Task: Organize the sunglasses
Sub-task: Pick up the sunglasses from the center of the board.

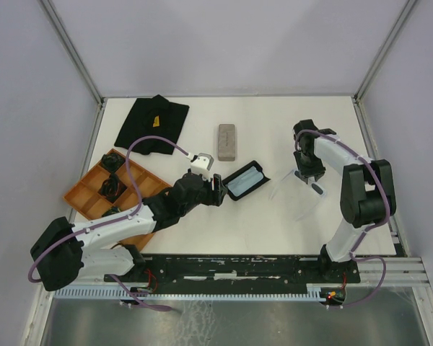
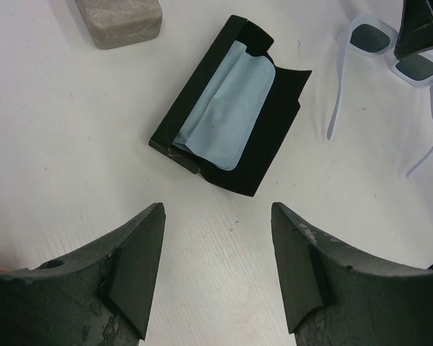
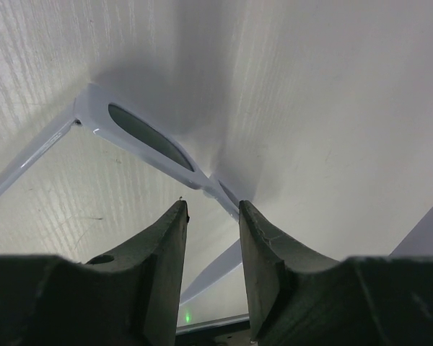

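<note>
Pale sunglasses (image 3: pixel 141 137) lie straddled by right tool (image 3: pixel 212 205).

Sunglasses (image 2: pixel 372 40): pale lavender-white translucent frame, dark lenses. Open case (image 2: pixel 270 137) is black, the cloth (image 2: pixel 227 108) in it light blue (plain, creased). Second case (image 2: pixel 123 21) is mottled grey. Tray (image 1: pixel 89 189) orange. Folded fabric (image 1: pixel 141 126) black with a small yellow mark. Table (image 1: pixel 274 130) white.

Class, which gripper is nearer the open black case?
Left. The left gripper is just short of the open black case; the right gripper is farther away, at the pale sunglasses.
</note>
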You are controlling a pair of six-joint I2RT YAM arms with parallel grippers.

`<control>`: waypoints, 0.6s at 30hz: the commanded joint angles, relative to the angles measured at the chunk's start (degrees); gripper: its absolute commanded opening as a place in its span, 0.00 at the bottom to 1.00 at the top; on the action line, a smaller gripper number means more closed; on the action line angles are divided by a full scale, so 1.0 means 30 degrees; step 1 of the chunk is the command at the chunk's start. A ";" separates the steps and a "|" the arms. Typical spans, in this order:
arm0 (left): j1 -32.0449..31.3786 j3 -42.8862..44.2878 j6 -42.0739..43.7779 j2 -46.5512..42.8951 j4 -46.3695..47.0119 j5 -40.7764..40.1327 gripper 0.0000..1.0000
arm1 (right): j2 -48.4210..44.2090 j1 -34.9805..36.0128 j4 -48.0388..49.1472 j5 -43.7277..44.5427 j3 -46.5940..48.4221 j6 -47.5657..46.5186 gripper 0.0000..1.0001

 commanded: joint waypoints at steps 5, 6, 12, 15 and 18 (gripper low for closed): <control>0.0047 0.0574 0.0104 -0.0020 0.0759 0.0058 0.67 | -0.1223 -0.0051 0.0167 -0.0592 0.0608 -0.0106 0.43; 0.0038 0.0572 0.0091 -0.0018 0.0759 0.0076 0.67 | -0.1310 -0.0040 0.0157 -0.0605 0.0606 -0.0110 0.43; 0.0029 0.0572 0.0096 -0.0017 0.0759 0.0092 0.67 | -0.1195 -0.0040 -0.0081 -0.0201 0.0850 -0.0163 0.45; 0.0032 0.0576 0.0059 -0.0046 0.0759 0.0106 0.67 | -0.0701 -0.0064 -0.0123 0.0162 0.0910 -0.0187 0.45; 0.0030 0.0588 0.0089 -0.0079 0.0759 0.0105 0.67 | -0.0274 -0.0059 -0.0126 0.0526 0.0980 -0.0222 0.45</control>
